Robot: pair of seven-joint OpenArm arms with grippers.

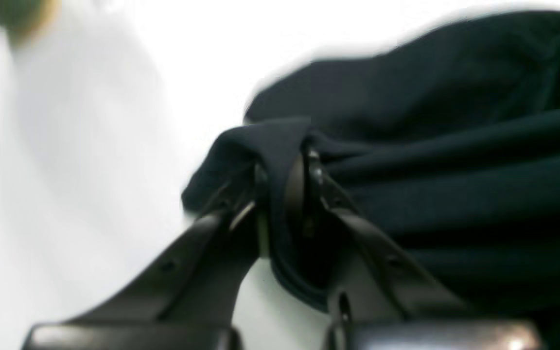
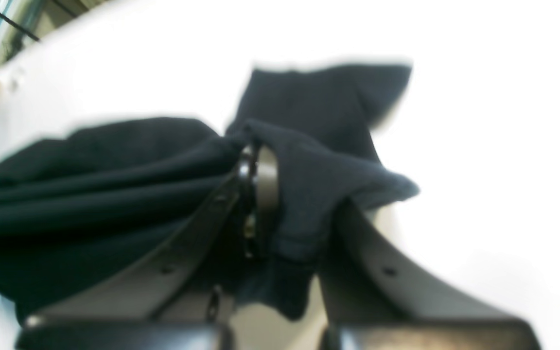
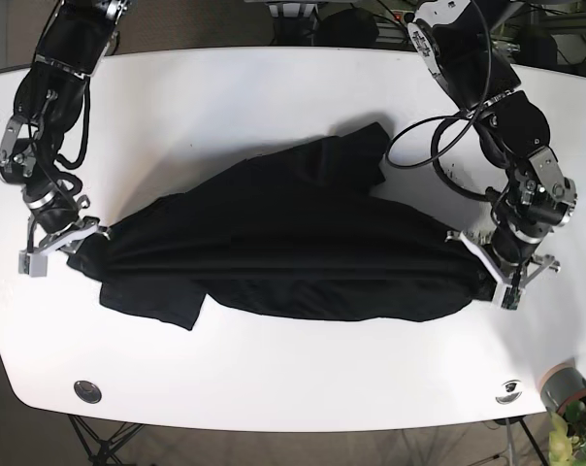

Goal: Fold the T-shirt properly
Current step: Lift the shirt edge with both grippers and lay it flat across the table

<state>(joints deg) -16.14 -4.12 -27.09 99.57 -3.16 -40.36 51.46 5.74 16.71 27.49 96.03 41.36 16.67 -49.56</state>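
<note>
A black T-shirt (image 3: 283,243) is held stretched lengthwise above the white table (image 3: 225,97), with one sleeve (image 3: 366,146) bunched at the back and folds running along its length. My left gripper (image 3: 487,272) is shut on the shirt's right end; in the left wrist view (image 1: 285,180) the cloth (image 1: 455,146) is pinched between its fingers. My right gripper (image 3: 84,243) is shut on the shirt's left end; in the right wrist view (image 2: 260,184) dark fabric (image 2: 90,194) wraps over the fingers. Both ends look held well above the table.
A round metal grommet (image 3: 86,391) sits near the front left edge and another (image 3: 509,390) near the front right. A small grey pot with a plant (image 3: 569,388) stands off the front right corner. Cables (image 3: 439,146) hang from the arm on the right.
</note>
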